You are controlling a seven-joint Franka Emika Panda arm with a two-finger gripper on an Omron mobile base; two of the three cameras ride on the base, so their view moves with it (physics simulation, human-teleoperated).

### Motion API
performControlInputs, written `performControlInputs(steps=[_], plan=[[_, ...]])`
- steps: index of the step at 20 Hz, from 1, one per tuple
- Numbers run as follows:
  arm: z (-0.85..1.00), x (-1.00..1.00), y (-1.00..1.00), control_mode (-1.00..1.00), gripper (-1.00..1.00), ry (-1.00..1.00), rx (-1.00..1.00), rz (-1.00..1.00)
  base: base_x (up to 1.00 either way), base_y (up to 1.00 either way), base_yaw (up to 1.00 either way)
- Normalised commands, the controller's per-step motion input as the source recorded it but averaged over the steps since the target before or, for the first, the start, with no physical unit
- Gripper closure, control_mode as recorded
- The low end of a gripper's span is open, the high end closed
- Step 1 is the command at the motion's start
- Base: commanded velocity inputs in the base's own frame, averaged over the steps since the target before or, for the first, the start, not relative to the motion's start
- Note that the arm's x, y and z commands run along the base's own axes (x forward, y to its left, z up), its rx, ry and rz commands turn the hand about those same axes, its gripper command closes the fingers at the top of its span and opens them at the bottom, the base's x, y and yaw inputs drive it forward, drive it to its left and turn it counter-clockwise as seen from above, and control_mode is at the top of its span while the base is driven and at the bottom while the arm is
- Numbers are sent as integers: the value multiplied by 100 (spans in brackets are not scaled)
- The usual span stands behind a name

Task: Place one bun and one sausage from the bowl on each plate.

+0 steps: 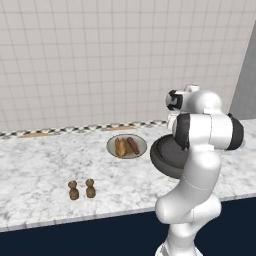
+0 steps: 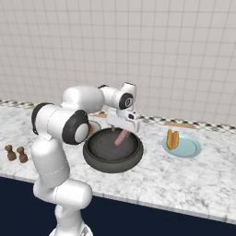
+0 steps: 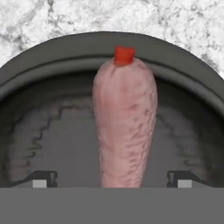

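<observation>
A pinkish-red, rough-skinned sausage (image 3: 124, 122) is lying in the large dark grey bowl (image 3: 52, 57), running between the wide-spread, empty fingertips of the gripper (image 3: 111, 179) that is hanging right above it. The beige plate (image 1: 113, 142) is already carrying a bun and a sausage; the pale teal plate (image 2: 189, 150) is holding just a golden bun (image 2: 172, 138). The last pickup seems underway: lowering squarely, then clenching on the sausage.

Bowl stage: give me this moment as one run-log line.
gripper: open, over bowl | sausage: in bowl, between fingers | beige plate: bun, sausage | teal plate: bun only
</observation>
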Motion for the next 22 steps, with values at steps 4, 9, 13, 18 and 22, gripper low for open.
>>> performControlInputs(steps=[4, 9, 13, 18, 22], plan=[[-1, -27, 0, -100, -100, -3, -8, -17, 0, 0, 0], [-1, -5, 0, -100, -100, -2, -11, -15, 0, 0, 0], [-15, 0, -3, -100, -100, 0, -3, -3, 0, 0, 0], [-20, -1, -3, -100, -100, 0, 0, 1, 0, 0, 0], [-21, 0, 0, -100, -100, 0, 0, 3, 0, 0, 0]])
